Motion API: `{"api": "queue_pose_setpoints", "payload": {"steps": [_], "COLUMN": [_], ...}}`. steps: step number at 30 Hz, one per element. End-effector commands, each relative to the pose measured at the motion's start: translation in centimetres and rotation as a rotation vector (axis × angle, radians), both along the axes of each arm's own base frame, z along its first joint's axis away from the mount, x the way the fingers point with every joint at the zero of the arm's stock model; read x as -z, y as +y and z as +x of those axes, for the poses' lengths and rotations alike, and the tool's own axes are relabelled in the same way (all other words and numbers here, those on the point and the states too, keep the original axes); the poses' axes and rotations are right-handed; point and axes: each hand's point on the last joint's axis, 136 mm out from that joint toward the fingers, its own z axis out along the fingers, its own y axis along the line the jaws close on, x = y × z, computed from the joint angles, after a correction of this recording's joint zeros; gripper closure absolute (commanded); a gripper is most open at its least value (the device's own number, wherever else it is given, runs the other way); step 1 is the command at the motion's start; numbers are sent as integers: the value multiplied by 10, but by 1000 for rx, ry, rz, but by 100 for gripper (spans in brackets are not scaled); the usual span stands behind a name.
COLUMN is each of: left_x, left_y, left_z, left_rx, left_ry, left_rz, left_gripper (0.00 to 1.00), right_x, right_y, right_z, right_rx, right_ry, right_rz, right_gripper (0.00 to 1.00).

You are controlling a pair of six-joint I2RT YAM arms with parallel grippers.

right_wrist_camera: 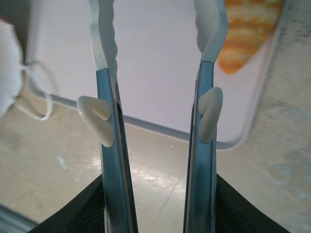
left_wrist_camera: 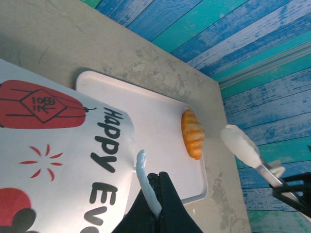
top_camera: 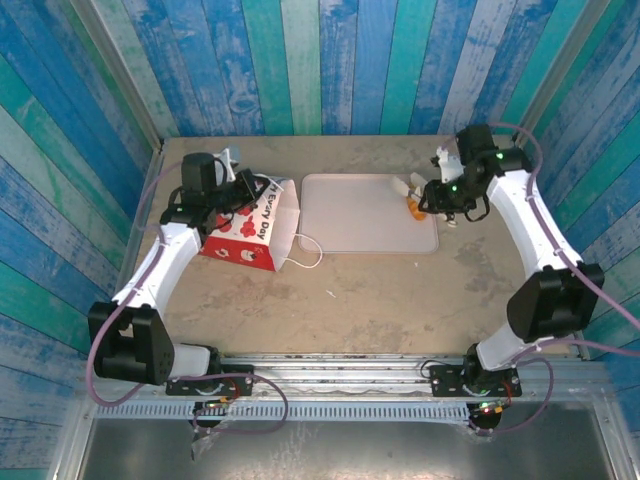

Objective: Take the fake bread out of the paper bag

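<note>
The red-and-white paper bag [top_camera: 243,228] lies tipped at the left of the table, its mouth towards the tray; its printed side is close in the left wrist view [left_wrist_camera: 58,160]. My left gripper [top_camera: 241,185] [left_wrist_camera: 161,178] is shut on the bag's white cord handle [left_wrist_camera: 144,174]. One piece of fake bread, an orange ridged croissant [top_camera: 414,208] [left_wrist_camera: 192,134] [right_wrist_camera: 247,36], lies on the tray's right end. My right gripper [top_camera: 446,195] [right_wrist_camera: 158,199] grips metal tongs [right_wrist_camera: 111,145] with white tips [left_wrist_camera: 241,145]. The tips stand apart just beside the croissant, nothing between them. The bag's inside is hidden.
The pale pink tray [top_camera: 355,215] [left_wrist_camera: 150,121] [right_wrist_camera: 155,58] sits mid-table between the arms. The bag's other handle loop [top_camera: 306,251] [right_wrist_camera: 36,87] lies on the table near the tray's front left corner. Blue plank walls close in the back and sides.
</note>
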Motion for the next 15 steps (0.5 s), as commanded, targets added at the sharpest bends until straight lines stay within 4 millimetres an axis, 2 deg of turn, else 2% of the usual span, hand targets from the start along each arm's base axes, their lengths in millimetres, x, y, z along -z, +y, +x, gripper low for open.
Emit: {"api": "queue_pose_setpoints", "payload": {"steps": [1, 7, 12, 15], "left_x": [-42, -55, -56, -58], "left_y": [11, 24, 32, 33], "left_z": [-14, -30, -42, -47], "left_rx": [-32, -78, -113, -120], "left_ry": [-113, -149, -155, -165], "left_rz": [48, 110, 137, 130], "left_gripper": [100, 100, 100, 100], "right_x": [-19, -14, -2, 6], "right_y": [40, 97, 153, 178], "right_z": [-14, -50, -87, -104], "right_rx": [-86, -257, -424, -487], "right_ry": [-39, -16, 28, 44], "right_rz": [187, 290, 364, 381], "right_gripper": [51, 51, 51, 51]}}
